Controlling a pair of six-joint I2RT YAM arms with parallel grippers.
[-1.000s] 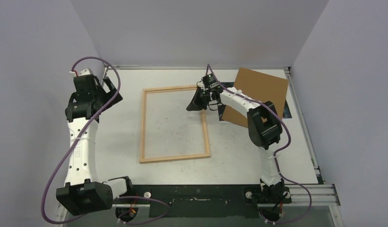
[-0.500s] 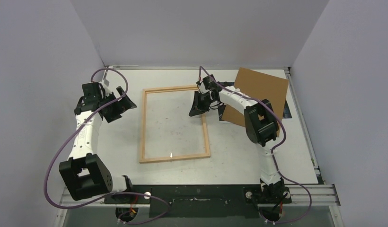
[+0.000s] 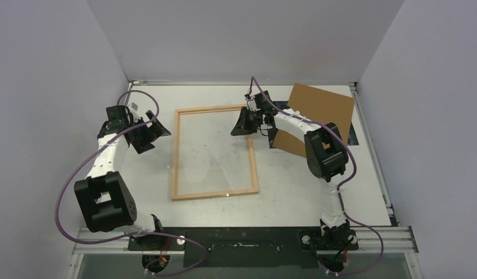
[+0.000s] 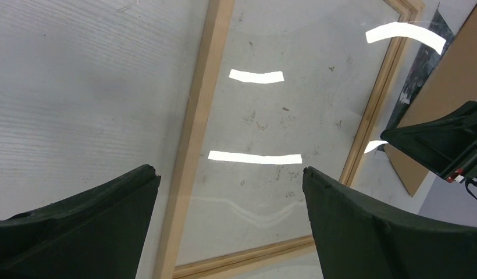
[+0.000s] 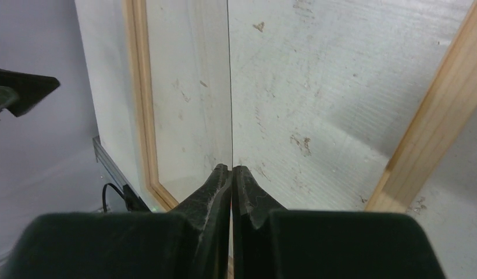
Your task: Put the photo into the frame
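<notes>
The frame (image 3: 214, 194) lies flat in the middle of the table (image 3: 149, 174), its long rails running from 6 to 12 o'clock. A clear sheet (image 4: 255, 157) slants over it and throws back bright bars of light. At 9 o'clock, just outside the left rail, the left gripper (image 4: 229, 172) hangs above the table with its fingers spread wide and nothing between them. It looks across the frame. At about 1 o'clock, over the right rail near the far corner, the right gripper (image 5: 231, 168) has its fingers pinched tight on the edge of the clear sheet, which is seen edge-on as a thin line. Farther off at 2 o'clock a brown board (image 3: 320, 107) lies turned askew, apart from the frame. A dark printed strip peeks out from under it. That looks like the photo (image 4: 421, 64), though too little shows to be sure.
</notes>
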